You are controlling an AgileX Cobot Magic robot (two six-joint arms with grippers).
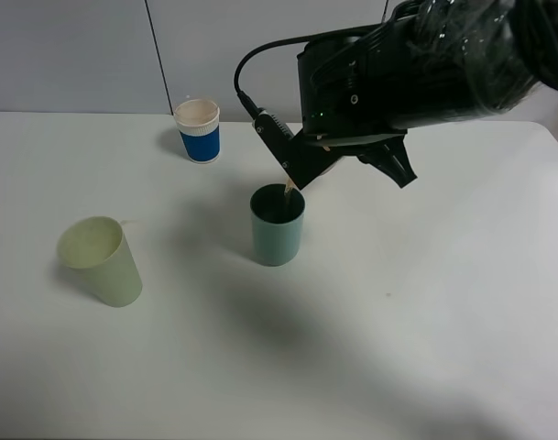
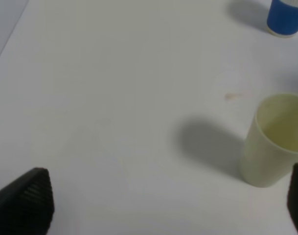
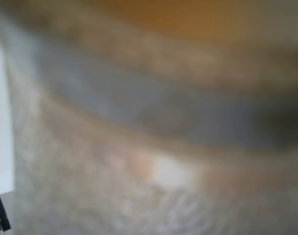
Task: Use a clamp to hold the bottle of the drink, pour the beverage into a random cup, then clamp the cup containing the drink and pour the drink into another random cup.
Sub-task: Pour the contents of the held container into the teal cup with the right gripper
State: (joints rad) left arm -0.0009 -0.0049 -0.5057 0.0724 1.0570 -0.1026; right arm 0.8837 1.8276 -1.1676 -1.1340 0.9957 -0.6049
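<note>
1. Right fingers point(image 1: 395, 166) clamped on tilted bottle point(image 3: 153, 147), mostly hidden behind them at upper centre; up close only a blur.
2. Brown stream point(image 1: 288, 189) enters teal cup point(image 1: 278, 226).
3. Left fingers point(image 2: 26, 200) wide apart, empty.

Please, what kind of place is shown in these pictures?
Probably a robot test bench in a laboratory: a bare white table, plain grey wall panels behind it, and a black robot arm pouring into a teal cup.
</note>
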